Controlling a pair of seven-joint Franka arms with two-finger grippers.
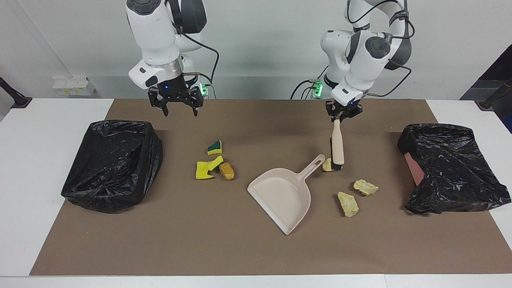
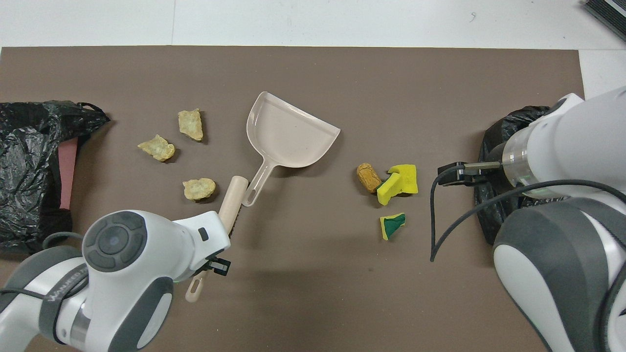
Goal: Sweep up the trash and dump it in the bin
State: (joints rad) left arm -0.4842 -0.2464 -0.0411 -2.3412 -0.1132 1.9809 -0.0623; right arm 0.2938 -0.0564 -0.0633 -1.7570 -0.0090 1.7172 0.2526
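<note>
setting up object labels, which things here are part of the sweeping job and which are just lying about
Job: brush in the left tool; dustpan; three pale chunks; yellow sponge scraps; orange-brown lump; black-bagged bin.
Lying about: white boxes by the wall; second black bag, maybe a spare bin.
</note>
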